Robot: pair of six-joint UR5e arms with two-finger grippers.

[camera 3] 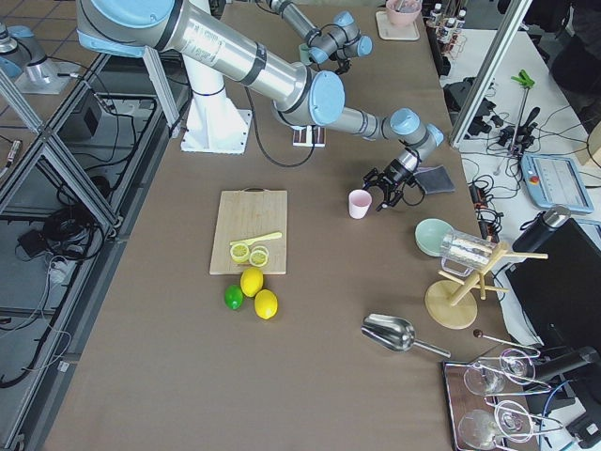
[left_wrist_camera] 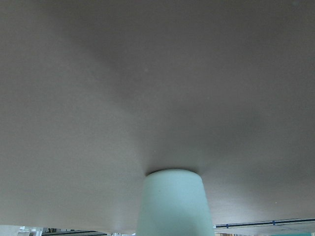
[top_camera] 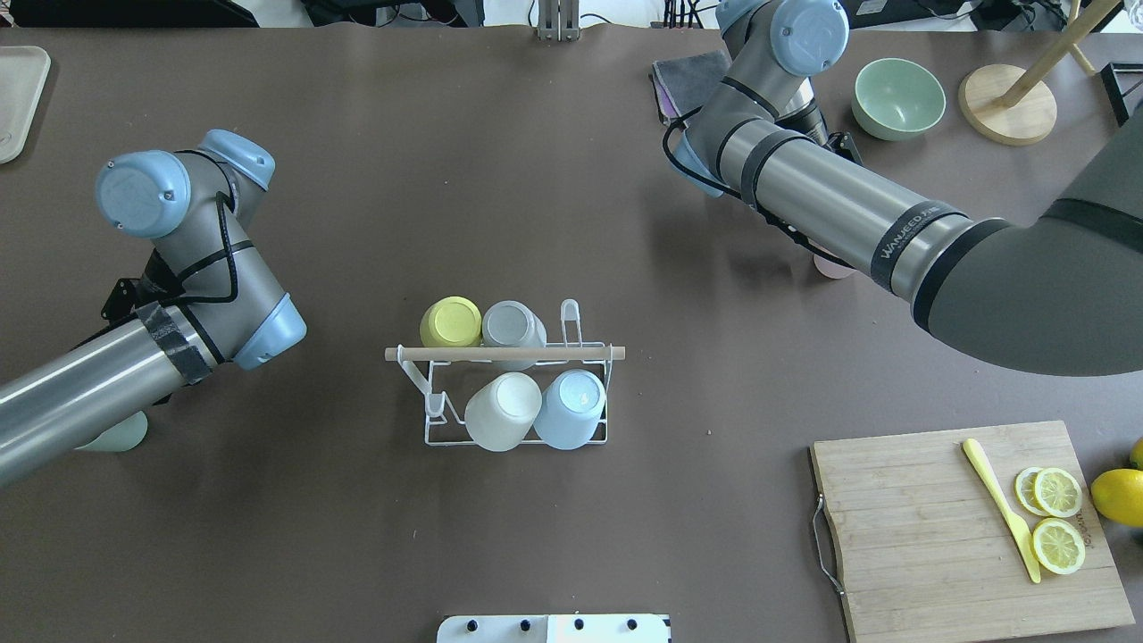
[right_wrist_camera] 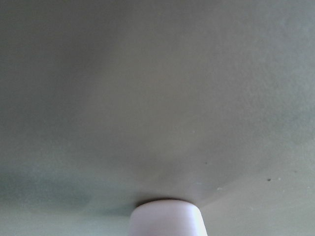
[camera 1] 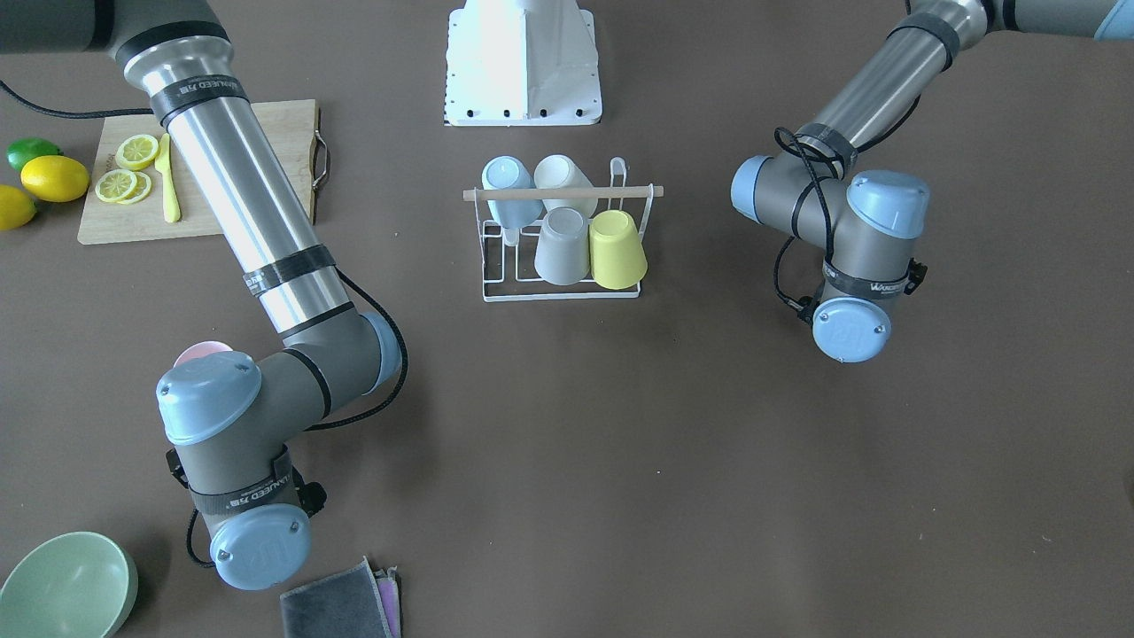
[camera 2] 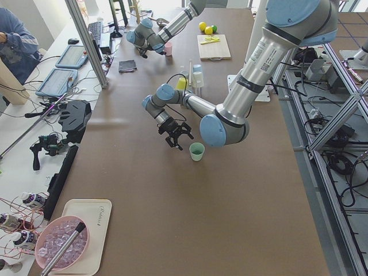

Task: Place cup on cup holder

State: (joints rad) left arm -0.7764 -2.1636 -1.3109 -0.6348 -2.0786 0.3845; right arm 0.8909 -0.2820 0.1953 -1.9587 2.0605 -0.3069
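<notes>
Left gripper (camera 2: 179, 140): low over the table, with its fingers apart. It holds nothing. The mint cup (camera 2: 197, 152) stands upright, mouth up, just beside it on the robot-ward side, not touching, and low centre in the left wrist view.

Cup holder (top_camera: 505, 354): well off to the left gripper's right, between the two grippers and far from both. It already carries four upturned cups (yellow, grey, white, pale blue). Two prongs look free, one at each end.

Right gripper (camera 3: 389, 195): also low, its jaws open too, and it grips nothing. The pink cup (camera 3: 360, 203) is upright just beside it, robot-ward, with a small gap.

Handling, as a guess: both cups look like light, stiff, matte plastic, tapered and smooth, so they could slip upward in a pinch. Best to grip across the wall mid-body or over the rim. Each must be flipped mouth-down onto a prong.

Surface: the table (top_camera: 571, 179) is flat, brown and matte. Beyond the right gripper sit a green bowl (top_camera: 897, 98) and folded cloths (top_camera: 688, 76). A cutting board (top_camera: 920, 536) with lemon slices is robot-ward of it.
</notes>
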